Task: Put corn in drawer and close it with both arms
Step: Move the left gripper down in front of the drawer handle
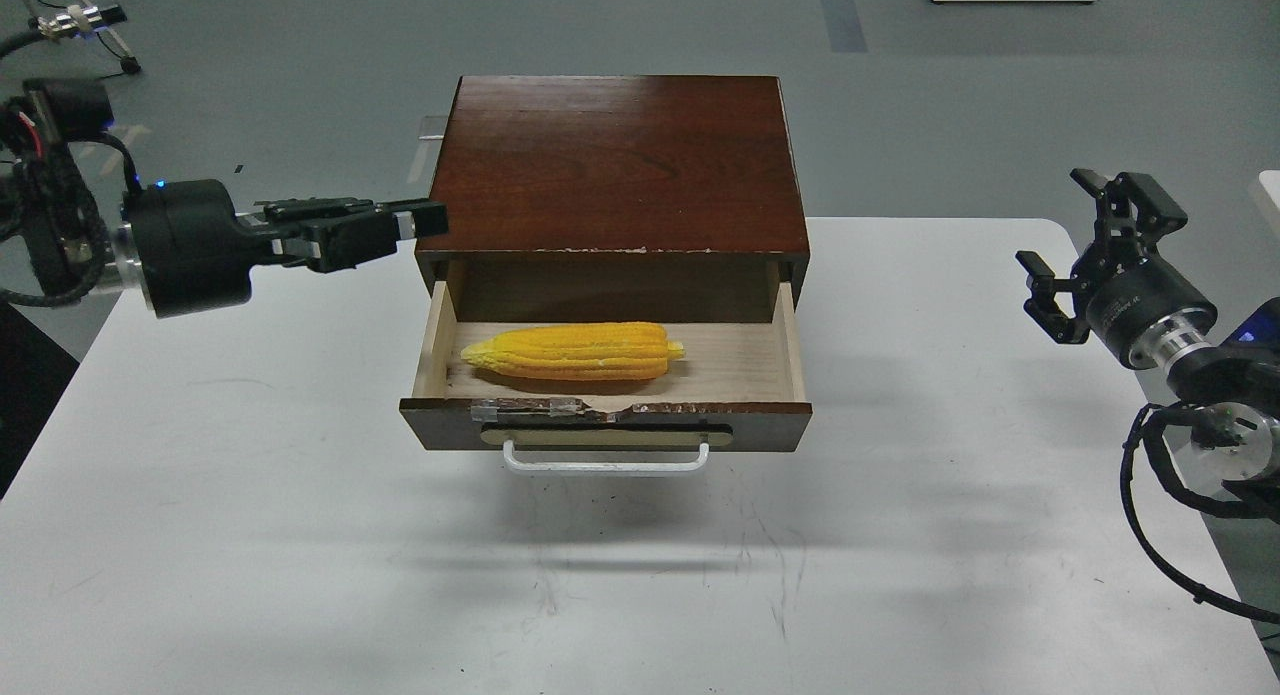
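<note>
1. The corn (578,351) lies on its side in the open drawer (605,380), lengthwise across the pale-wood tray, its tapered tip toward the left wall and its blunt end toward the right.
2. The drawer stands pulled out of a dark wooden cabinet (612,165) that sits on the white tabletop (300,535). Its dark brown front is chipped along the top edge, and a white bar handle (605,462) hangs from a tan oval plate on the front.
3. The left end effector (425,218) reaches in horizontally from the left. Its tip is at the cabinet's front-left top corner; I cannot tell whether it touches the wood. Its fingers lie close together, seen edge-on, so I cannot tell whether it is open or closed. It holds nothing visible.
4. The right end effector (1070,245) hovers above the right edge of the tabletop, well apart from the drawer. Its two black fingers are spread with a clear gap between them, and the gap is empty.
5. Loose black cables (1150,515) loop beneath the right wrist.
</note>
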You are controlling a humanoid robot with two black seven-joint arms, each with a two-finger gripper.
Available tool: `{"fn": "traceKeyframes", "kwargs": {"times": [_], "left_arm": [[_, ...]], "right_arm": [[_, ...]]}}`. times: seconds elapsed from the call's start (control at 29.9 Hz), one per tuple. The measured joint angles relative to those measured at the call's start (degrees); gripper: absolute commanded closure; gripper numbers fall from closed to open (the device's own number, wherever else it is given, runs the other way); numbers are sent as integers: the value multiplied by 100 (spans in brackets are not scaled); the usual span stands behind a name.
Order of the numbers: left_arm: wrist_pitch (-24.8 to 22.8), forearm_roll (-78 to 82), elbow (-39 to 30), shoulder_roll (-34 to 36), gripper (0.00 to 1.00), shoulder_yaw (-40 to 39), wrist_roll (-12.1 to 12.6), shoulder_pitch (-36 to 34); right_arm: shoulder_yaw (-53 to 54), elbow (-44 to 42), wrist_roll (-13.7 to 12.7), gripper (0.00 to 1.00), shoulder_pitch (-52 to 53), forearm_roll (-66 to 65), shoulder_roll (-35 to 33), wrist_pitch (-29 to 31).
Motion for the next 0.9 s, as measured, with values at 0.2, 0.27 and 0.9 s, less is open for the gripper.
{"fn": "traceKeyframes", "kwargs": {"times": [0.2,0.27,0.9], "left_arm": [[-7,-386,-464,193,100,191,1,85],[-7,-435,-562,240,100,433,2,129],[-7,-445,-626,234,100,1935,3,649]], "right_arm": [[-45,-207,-4,3,-43,-63,114,18],[-88,-237,-4,3,-46,-91,146,20],[-129,-703,-26,3,84,-264,537,12]]}}
